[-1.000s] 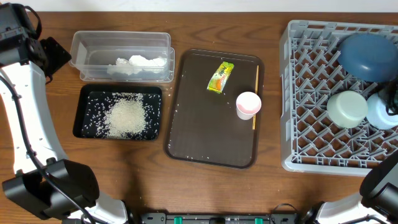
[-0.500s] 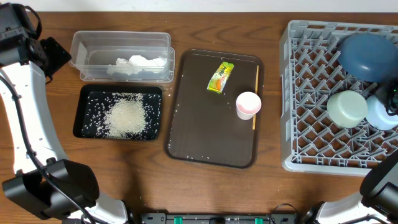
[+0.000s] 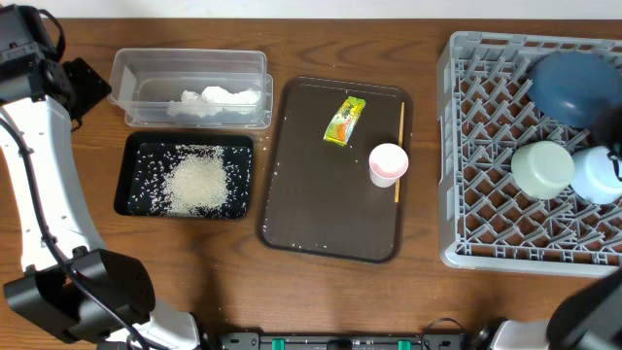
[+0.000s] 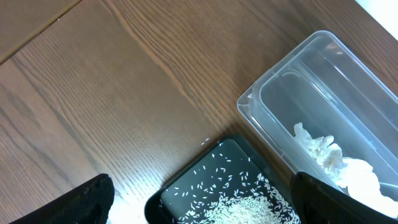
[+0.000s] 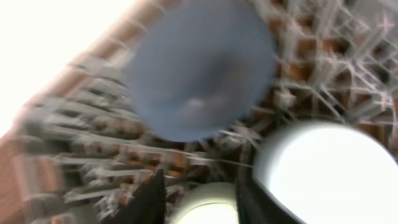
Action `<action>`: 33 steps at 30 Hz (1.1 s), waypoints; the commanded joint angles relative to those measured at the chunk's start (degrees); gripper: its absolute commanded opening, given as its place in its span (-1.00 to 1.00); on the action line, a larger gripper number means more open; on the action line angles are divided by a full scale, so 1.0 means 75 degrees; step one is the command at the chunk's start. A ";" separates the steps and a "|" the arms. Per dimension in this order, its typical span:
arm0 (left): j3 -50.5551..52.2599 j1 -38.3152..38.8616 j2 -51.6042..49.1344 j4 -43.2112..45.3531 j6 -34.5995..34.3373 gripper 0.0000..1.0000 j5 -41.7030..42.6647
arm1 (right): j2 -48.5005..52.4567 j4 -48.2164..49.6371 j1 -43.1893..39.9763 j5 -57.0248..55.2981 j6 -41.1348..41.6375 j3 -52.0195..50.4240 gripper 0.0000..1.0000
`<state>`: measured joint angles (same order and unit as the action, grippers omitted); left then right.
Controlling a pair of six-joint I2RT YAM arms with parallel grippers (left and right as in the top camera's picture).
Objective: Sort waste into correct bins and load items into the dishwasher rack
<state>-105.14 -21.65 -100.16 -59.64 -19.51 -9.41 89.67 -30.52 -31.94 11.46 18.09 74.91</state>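
Right gripper [image 5: 199, 180], blurred at the light blue bowl [image 3: 597, 175]: grip cannot be told. Spread fully, then lift straight. Left gripper [image 4: 202, 199]: released.

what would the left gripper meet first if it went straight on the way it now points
Most likely the rice in the black tray: in the wrist view it lies right between the open left gripper fingers. The tub sits off to the side. Depth is hard to judge here.
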 commanded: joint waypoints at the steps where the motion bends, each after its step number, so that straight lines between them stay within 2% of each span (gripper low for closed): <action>1: -0.0023 -0.0026 0.0023 -0.0017 -0.0015 0.85 -0.0090 | -0.0691 -0.0009 0.0595 0.0475 0.0044 0.0221 -0.08; 3: -0.0023 -0.0026 0.0023 -0.0017 -0.0015 0.86 -0.0090 | -0.0810 -0.0122 0.0988 0.0475 0.0041 0.0490 0.00; 7: -0.0023 -0.0026 0.0023 -0.0017 -0.0015 0.85 -0.0090 | -0.0810 -0.0568 0.1979 0.0294 -0.0073 0.1309 0.01; 11: -0.0023 -0.0026 0.0023 -0.0017 -0.0015 0.85 -0.0090 | -0.0804 -0.1276 0.3238 -0.0833 -0.0391 0.2194 0.04; 15: -0.0023 -0.0026 0.0023 -0.0017 -0.0015 0.85 -0.0093 | -0.0615 -0.2436 0.4564 -0.2576 -0.0571 0.3142 0.22; 18: -0.0023 -0.0026 0.0023 -0.0017 -0.0015 0.85 -0.0090 | -0.0224 -0.3383 0.5333 -0.2958 -0.0877 0.3923 0.36; 23: -0.0023 -0.0026 0.0023 -0.0020 -0.0015 0.85 -0.0090 | 0.0539 -0.4558 0.6067 -0.2154 -0.1454 0.4943 0.56; 24: -0.0023 -0.0026 0.0023 -0.0017 -0.0015 0.86 -0.0090 | 0.0656 -0.4558 0.6219 -0.1518 -0.1871 0.5013 0.65; 26: -0.0023 -0.0026 0.0023 -0.0017 -0.0015 0.85 -0.0090 | 0.0799 -0.4459 0.6513 0.0137 -0.2486 0.5004 0.99; 29: -0.0023 -0.0026 0.0023 -0.0017 -0.0015 0.85 -0.0090 | 0.0953 -0.4191 0.6828 0.1215 -0.2597 0.4954 0.98; 33: -0.0023 -0.0026 0.0023 -0.0017 -0.0015 0.85 -0.0090 | 0.1309 -0.3628 0.7201 0.0825 -0.2509 0.4709 0.99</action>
<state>-105.14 -21.65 -100.16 -59.64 -19.51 -9.41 98.08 -58.57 20.53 14.22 1.39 110.93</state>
